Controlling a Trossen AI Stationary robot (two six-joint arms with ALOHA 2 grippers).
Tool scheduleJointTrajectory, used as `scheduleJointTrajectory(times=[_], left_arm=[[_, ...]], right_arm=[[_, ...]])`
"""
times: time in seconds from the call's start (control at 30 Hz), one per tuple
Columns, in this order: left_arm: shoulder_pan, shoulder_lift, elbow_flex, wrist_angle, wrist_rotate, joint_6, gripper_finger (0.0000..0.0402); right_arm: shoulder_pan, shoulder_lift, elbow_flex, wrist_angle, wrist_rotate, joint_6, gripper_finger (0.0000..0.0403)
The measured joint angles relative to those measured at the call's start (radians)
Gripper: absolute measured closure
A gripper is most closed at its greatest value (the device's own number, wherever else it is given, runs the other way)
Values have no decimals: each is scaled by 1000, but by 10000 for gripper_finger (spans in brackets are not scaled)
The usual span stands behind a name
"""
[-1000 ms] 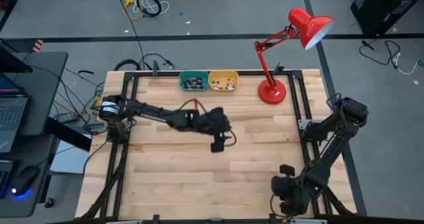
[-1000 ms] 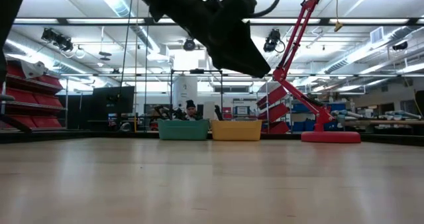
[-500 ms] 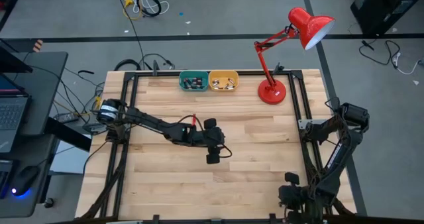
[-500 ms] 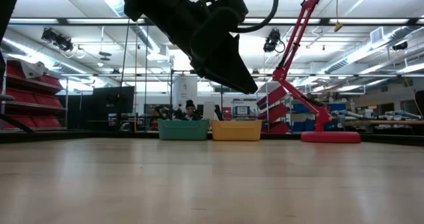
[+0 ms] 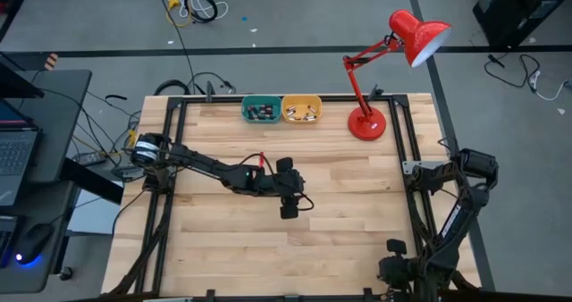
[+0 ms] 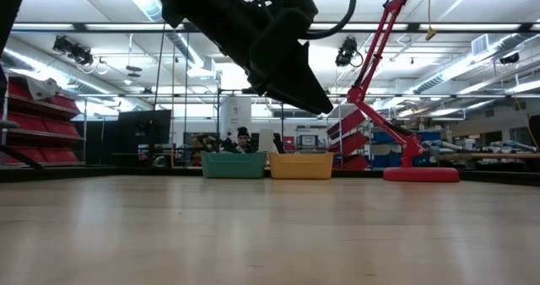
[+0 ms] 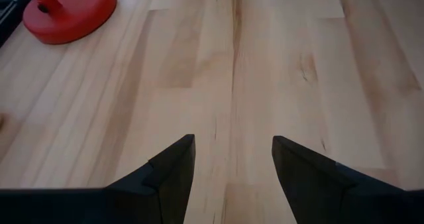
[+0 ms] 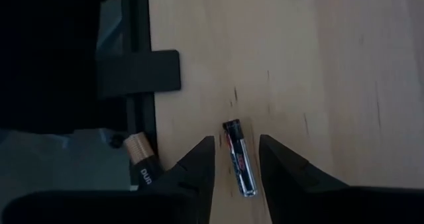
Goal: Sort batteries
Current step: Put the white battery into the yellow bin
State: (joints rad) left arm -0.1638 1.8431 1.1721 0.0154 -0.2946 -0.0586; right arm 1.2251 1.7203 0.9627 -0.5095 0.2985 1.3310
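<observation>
In the right wrist view one small black battery [image 8: 239,163] with silvery ends lies flat on the wood near the table's edge. My right gripper [image 8: 236,139] is open above it, a finger on either side and a gap to each; it is at the table's near right corner [image 5: 391,264]. A copper-and-black battery [image 8: 140,166] lies beside the black table frame. More batteries sit in the teal bin [image 5: 261,111] and the yellow bin [image 5: 302,111] at the far edge. My left gripper [image 7: 233,139] is open over bare wood mid-table [image 5: 288,209], raised off the surface [image 6: 314,106].
A red desk lamp stands on its round base [image 5: 366,123] at the far right of the table, its base also showing in the left wrist view [image 7: 66,12]. Black frame rails [image 5: 170,159] run along both table sides. Bare wood lies between the two arms.
My left gripper has moved a little toward the near edge and the table's left, and sunk slightly. My right arm has drawn back toward the near right corner, its gripper shifting toward the near edge.
</observation>
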Motion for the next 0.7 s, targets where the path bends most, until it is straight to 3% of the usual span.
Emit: scheduleJointTrajectory(times=[0.23,0.43,0.7], left_arm=[[0,0,0,-6,0,0,183],[0,0,0,-21,-8,-3,183],[0,0,0,-90,-9,-73,183]], right_arm=[[0,53,3,4,-74,-10,297],[-8,84,7,-17,-77,-33,302],[-48,67,3,-67,-43,-129,389]])
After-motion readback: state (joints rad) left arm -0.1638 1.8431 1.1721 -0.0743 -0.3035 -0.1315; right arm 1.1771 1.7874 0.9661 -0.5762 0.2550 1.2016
